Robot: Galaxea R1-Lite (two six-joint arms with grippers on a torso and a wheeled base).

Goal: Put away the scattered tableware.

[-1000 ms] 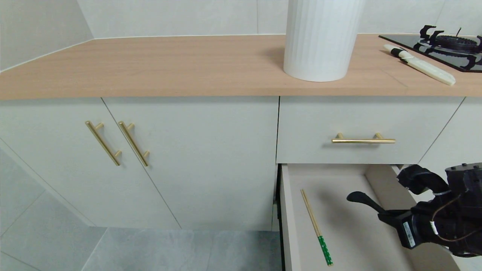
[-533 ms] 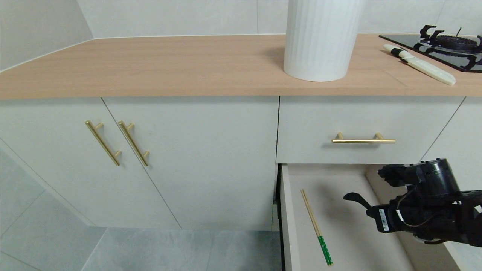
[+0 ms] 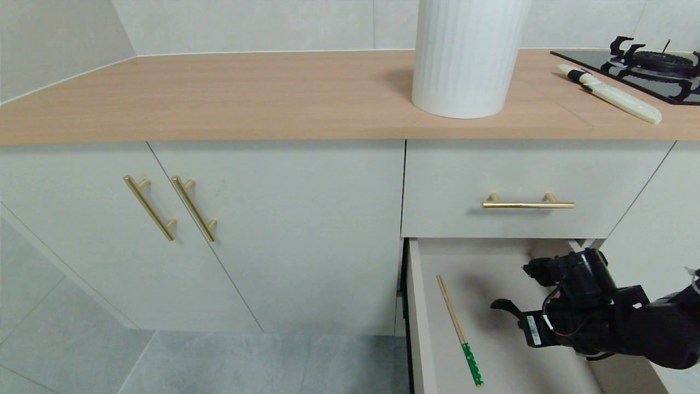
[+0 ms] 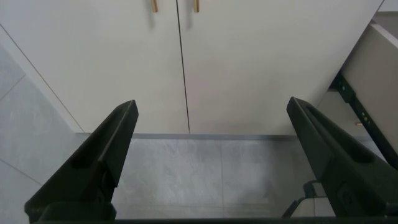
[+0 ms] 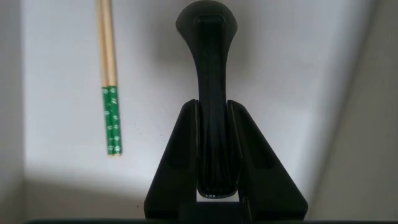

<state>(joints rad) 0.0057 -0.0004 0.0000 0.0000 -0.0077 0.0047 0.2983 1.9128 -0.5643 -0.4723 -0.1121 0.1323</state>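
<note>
Black spoon-like utensil (image 5: 208,37) is held clamped between the fingers (image 5: 180,143) of the right gripper (image 5: 211,112) over the open drawer (image 3: 481,257), beside the green-tipped chopsticks (image 3: 458,329) lying inside; released too high, it could be bounced against them, while the left gripper (image 4: 210,106) is spread wide and empty.

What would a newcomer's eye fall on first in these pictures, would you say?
Most likely the right hand, shut on a black utensil and hanging over the open drawer at the lower right, where green-ended chopsticks lie near the drawer's left wall. After that, the tall white ribbed container on the wooden counter above, with a pale knife lying beside the stove.
</note>
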